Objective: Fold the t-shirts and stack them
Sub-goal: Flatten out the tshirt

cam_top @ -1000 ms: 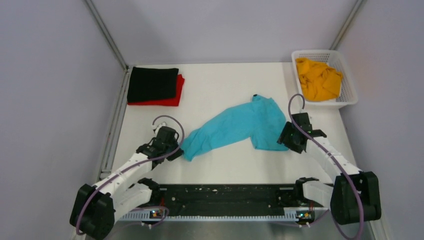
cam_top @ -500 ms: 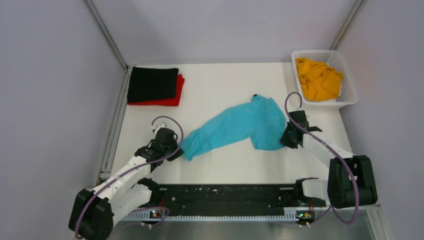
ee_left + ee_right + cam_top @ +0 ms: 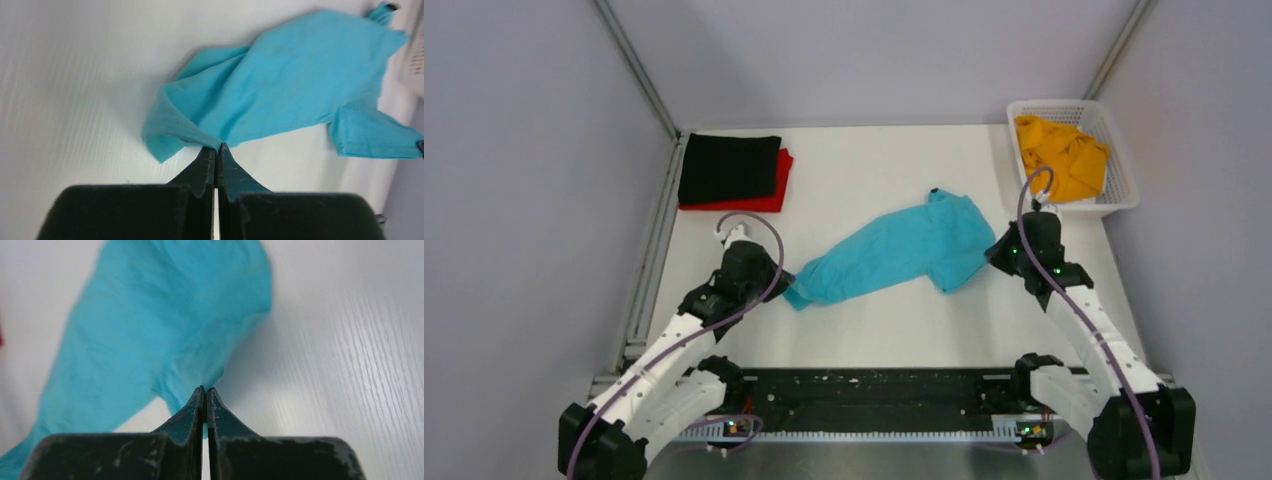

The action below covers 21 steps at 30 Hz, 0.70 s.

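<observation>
The turquoise t-shirt lies crumpled in a diagonal band across the middle of the bench, narrow at its near-left end and wider toward the far right. The left hand has its fingers pressed together on a fold of cloth at that narrow end, and the left wrist view shows the fabric rising into the closed tips. The right hand is likewise closed, pinching the hem at the shirt's right edge, where the cloth gathers up to the tips. A black t-shirt sits folded on a red t-shirt at the far left corner. An orange-yellow t-shirt waits in the white basket at the far right. The step in hand looks like spreading the garment flat before any fold. To do it well, both hands should rise together and draw apart evenly until the cloth hangs taut. Then it can be lowered smoothly so it lands without wrinkles. Both pinches look shallow, so a sharp tug could pull the fabric free.
</observation>
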### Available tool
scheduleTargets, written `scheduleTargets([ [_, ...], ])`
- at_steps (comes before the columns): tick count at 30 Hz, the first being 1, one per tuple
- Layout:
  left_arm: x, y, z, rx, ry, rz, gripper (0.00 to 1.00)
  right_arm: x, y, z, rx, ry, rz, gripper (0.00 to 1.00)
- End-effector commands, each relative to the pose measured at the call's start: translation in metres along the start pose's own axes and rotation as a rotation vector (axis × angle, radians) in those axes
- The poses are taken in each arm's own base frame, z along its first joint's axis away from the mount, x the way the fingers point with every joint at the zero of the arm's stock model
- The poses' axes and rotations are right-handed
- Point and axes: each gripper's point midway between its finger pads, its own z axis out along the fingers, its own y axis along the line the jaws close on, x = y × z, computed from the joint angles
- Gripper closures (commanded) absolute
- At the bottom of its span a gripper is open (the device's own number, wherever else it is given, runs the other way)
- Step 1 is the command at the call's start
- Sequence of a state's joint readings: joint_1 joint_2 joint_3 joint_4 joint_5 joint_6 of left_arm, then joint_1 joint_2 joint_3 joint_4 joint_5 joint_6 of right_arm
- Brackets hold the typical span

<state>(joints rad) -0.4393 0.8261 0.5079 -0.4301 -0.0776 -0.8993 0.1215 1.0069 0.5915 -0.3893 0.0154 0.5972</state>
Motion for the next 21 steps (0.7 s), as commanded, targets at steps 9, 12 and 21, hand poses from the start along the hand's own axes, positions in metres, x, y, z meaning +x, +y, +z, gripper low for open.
scheduleTargets([
  [9,-0.142,-0.117,-0.133,0.34,-0.465,-0.082,1.0,-0.186,0.112,-0.211,-0.4,-0.671,0.043,1.0],
  [12,-0.17,-0.132,-0.185,0.396,-0.577,-0.085,1.0,-0.207,0.12,-0.264,-0.429,-0.77,0.019,1.0],
  [21,-0.206,-0.156,-0.329,0.616,-0.795,-0.06,1.0,-0.218,0.138,-0.437,-0.632,-1.029,-0.084,1.0],
])
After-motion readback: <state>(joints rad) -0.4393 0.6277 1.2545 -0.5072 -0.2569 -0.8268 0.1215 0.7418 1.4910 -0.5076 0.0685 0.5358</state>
